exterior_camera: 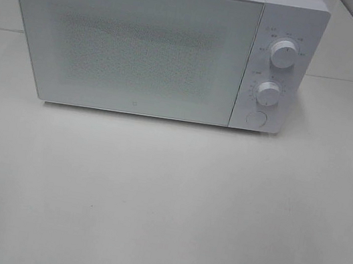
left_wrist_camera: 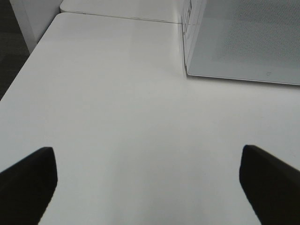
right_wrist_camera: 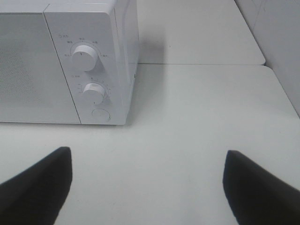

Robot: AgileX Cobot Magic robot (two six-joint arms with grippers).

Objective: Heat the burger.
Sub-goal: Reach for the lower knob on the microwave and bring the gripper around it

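Observation:
The burger is out of view in every frame. A white microwave [exterior_camera: 151, 40] stands at the back of the white table with its door shut; its frosted door [exterior_camera: 136, 47] hides the inside. Its two knobs [exterior_camera: 284, 54] [exterior_camera: 268, 92] and a round button [exterior_camera: 255, 119] sit on the right panel. Neither arm shows in the high view. My left gripper [left_wrist_camera: 147, 183] is open over bare table, near the microwave's front left corner [left_wrist_camera: 187, 70]. Over the table in front of the control panel [right_wrist_camera: 89, 70], my right gripper [right_wrist_camera: 147, 180] is also open, with nothing between its fingers.
The white table [exterior_camera: 164, 204] stretches in front of the microwave. Its left edge [left_wrist_camera: 23, 65] drops to a dark floor. A seam [right_wrist_camera: 201, 64] joins a second table behind. A pale wall [right_wrist_camera: 281, 37] stands at the right.

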